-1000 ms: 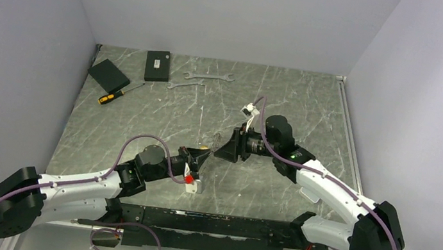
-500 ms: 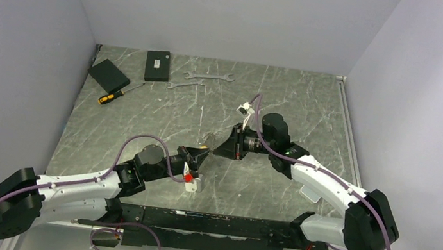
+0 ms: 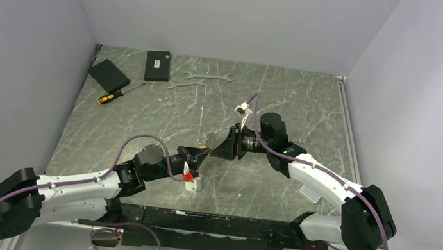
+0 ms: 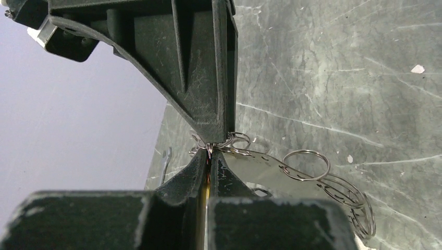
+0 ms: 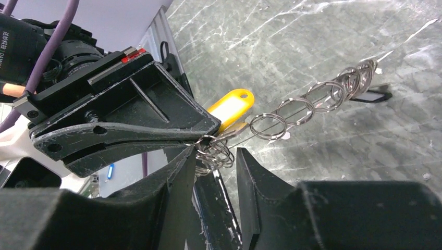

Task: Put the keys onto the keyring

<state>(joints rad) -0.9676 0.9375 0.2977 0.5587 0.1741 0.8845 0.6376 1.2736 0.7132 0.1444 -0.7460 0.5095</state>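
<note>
1. Silvery split rings, set along the edge of a flat metal plate, form the keyring (image 5: 285,117). In the right wrist view it runs from a bunch of small rings between the gripper tips out toward 2 o'clock over the tabletop (image 3: 312,104).
2. The left gripper (image 3: 202,153) and the right gripper (image 3: 214,151) meet tip to tip near the tabletop centre. In the top view the left one points to 2 o'clock and the right one to 8 o'clock.
3. The left gripper is closed. In its wrist view a thin yellow sliver sits pinched between its fingers, and in the right wrist view a yellow tag (image 5: 229,107) projects past its tip toward 1 o'clock.
4. The right gripper stands at a narrow opening. The bunch of small rings lies in the gap, against one finger and apart from the other.
5. A flat silvery piece (image 5: 237,128), key-like, sits between the yellow tag and the first large ring. A small dark piece (image 5: 372,96) lies at the far end of the plate; it is too small to identify.
6. In the top view, two wrenches (image 3: 210,76) lie at 12 o'clock from the meeting point, near the back edge. A black box (image 3: 157,65), a black pad (image 3: 109,74) and a screwdriver (image 3: 113,94) lie toward 10 to 11 o'clock, well apart from both grippers.
</note>
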